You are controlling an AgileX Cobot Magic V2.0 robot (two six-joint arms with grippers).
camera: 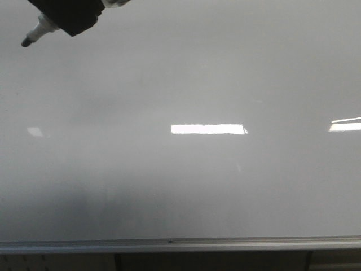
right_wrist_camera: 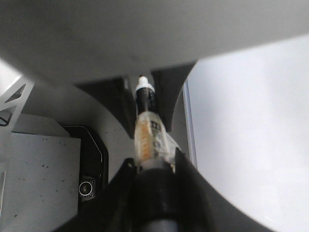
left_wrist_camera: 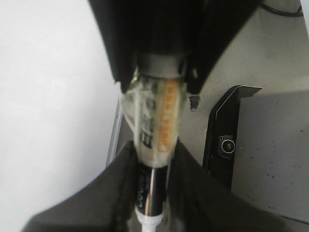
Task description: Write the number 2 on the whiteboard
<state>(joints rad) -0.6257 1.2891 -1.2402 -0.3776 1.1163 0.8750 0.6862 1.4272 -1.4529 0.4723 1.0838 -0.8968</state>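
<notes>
One whiteboard (camera: pixel 197 186) fills the front view, its silver frame (camera: pixel 169 244) along the bottom, with three bright reflections on its surface. One marker (camera: pixel 38 31) shows at the top left, its dark tip just off the board. In the wrist views the left end effector (left_wrist_camera: pixel 153 154) is clenched on the marker near its tip, and the right end effector (right_wrist_camera: pixel 153 159) is clamped on its rear end. The dark end effector in the front view is cut off by the top edge; I cannot tell which arm it belongs to.
</notes>
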